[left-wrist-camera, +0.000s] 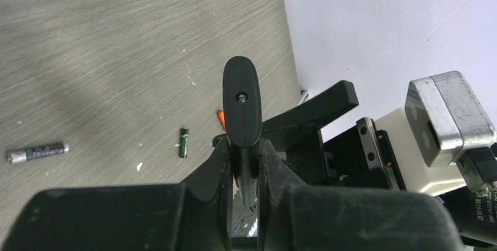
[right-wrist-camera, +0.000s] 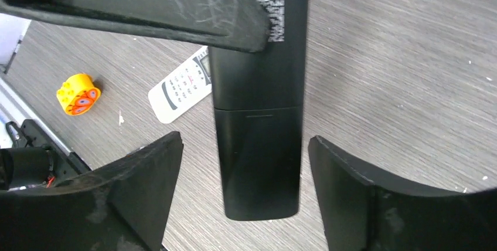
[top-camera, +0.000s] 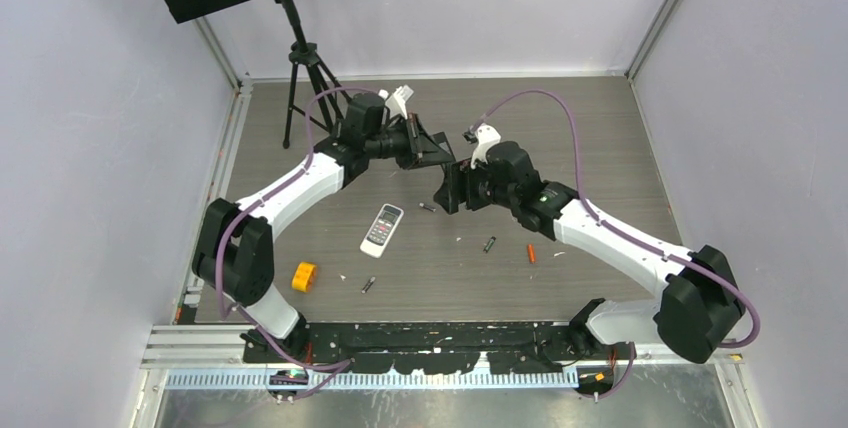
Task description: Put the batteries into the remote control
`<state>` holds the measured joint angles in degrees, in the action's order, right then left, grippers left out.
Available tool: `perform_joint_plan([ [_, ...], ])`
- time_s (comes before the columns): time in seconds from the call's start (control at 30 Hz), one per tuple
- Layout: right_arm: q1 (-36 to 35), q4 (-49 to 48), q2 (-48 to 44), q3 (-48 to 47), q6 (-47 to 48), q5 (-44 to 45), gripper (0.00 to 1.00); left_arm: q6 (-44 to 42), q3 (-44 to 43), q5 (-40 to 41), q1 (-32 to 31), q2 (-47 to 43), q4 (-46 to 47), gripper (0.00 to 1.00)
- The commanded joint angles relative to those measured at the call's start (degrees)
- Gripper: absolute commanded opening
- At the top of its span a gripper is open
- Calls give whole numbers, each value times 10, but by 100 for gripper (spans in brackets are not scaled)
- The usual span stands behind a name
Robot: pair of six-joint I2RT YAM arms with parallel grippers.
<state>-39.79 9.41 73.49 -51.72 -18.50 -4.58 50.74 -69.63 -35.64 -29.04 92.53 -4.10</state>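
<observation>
A black remote control (right-wrist-camera: 258, 145) hangs above the table, its back with a printed label facing the right wrist camera. My left gripper (left-wrist-camera: 246, 145) is shut on it, and the left wrist view shows it edge-on (left-wrist-camera: 241, 101) between the fingers. My right gripper (right-wrist-camera: 245, 141) is open, with a finger on each side of the remote's lower end and a gap on both sides. In the top view the two grippers meet, left (top-camera: 438, 155) and right (top-camera: 447, 188). Batteries lie loose on the table: dark ones (top-camera: 427, 207) (top-camera: 489, 244) (top-camera: 368, 285) and an orange-red one (top-camera: 531, 253).
A white remote (top-camera: 382, 229) lies face up left of centre. An orange block (top-camera: 304, 276) sits near the left arm's base. A tripod (top-camera: 300, 58) with a black perforated plate stands at the back left. Walls close in the table on three sides.
</observation>
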Motion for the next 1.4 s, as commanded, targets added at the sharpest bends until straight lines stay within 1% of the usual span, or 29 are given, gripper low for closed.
perform_joint_plan([
  [0.0,-1,-80,-57,6,-71,-34,91,-9,-8,-26,8,-10,94,0],
  [0.1,-1,-147,-112,44,-152,-44,99,-13,1,-45,26,-31,131,0],
  [0.17,0,-175,-143,65,-207,-28,100,-10,10,-62,34,-46,157,0],
  [0.27,1,-217,-183,98,-298,20,100,5,32,-73,43,-78,207,0],
  [0.33,2,-259,-197,126,-363,42,100,29,52,-75,48,-100,252,0],
  [0.37,2,-278,-197,135,-395,67,100,43,60,-75,50,-109,277,0],
  [0.43,6,-278,-192,133,-444,88,100,85,69,-74,55,-127,308,0],
  [0.47,7,-288,-188,131,-458,89,100,100,71,-74,56,-136,320,0],
  [0.53,7,-344,-180,134,-478,68,98,116,79,-65,57,-158,327,0],
  [0.6,7,-394,-164,130,-504,54,93,139,90,-52,57,-170,343,0],
  [0.63,7,-413,-155,126,-509,34,91,152,95,-49,57,-173,354,0],
  [0.73,7,-475,-136,121,-520,14,85,186,104,-52,57,-173,386,0],
  [0.8,7,-502,-126,118,-524,4,83,207,109,-53,57,-170,403,0],
  [0.9,7,-512,-109,104,-531,-2,79,243,114,-58,57,-162,436,0],
  [0.97,7,-519,-101,99,-534,-4,74,264,115,-62,57,-156,454,0],
  [1.03,7,-521,-93,96,-536,-8,65,281,117,-63,57,-154,470,0],
  [1.07,7,-523,-90,96,-538,-8,59,287,119,-63,57,-153,475,0],
  [1.1,7,-526,-87,98,-538,-8,49,291,119,-62,57,-152,477,0],
  [1.23,7,-539,-82,112,-535,-9,22,307,119,-59,57,-152,481,0],
  [1.37,7,-557,-86,142,-498,-22,3,322,118,-49,66,-154,482,0],
])
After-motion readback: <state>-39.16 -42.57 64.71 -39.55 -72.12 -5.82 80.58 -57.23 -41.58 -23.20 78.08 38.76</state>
